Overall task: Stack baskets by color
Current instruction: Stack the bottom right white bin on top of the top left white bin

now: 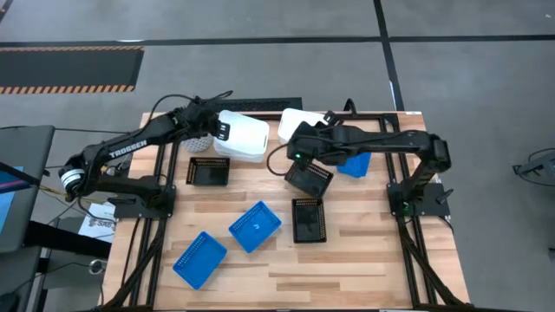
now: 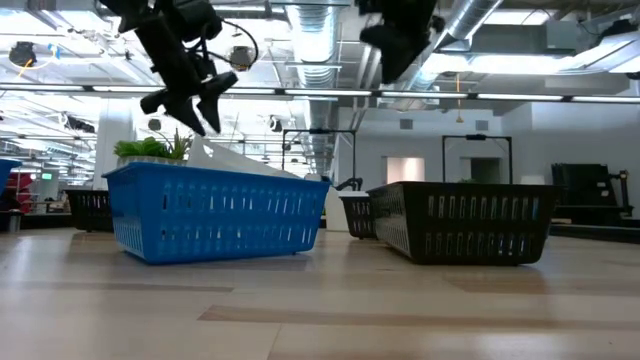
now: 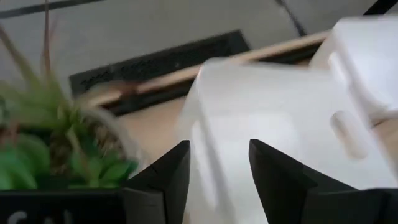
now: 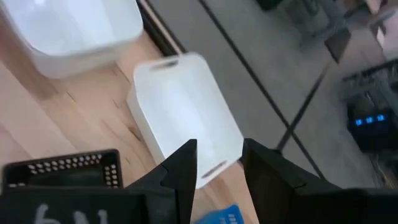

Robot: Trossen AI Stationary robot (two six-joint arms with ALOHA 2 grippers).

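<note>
A white basket [image 1: 243, 137] sits at the table's far side beside a small potted plant [image 1: 201, 144]. My left gripper [image 1: 224, 132] hovers open at its left end; the left wrist view shows the white basket [image 3: 273, 124] just beyond the fingertips. A second white basket [image 1: 299, 121] lies farther right, against the far edge. My right gripper [image 1: 303, 139] hangs open above and just short of it, and it shows past the fingers as the white basket [image 4: 186, 118]. Black baskets [image 1: 209, 171] [image 1: 310, 178] [image 1: 310, 219] and blue ones [image 1: 255, 226] [image 1: 199, 259] [image 1: 354, 163] rest flat on the table.
The plant [image 3: 56, 149] stands close to my left gripper's side. My right arm reaches over one black basket and beside the blue one at the right. In the low view a blue basket [image 2: 215, 210] and a black basket [image 2: 465, 220] stand nearest. Bare wood lies at the near right.
</note>
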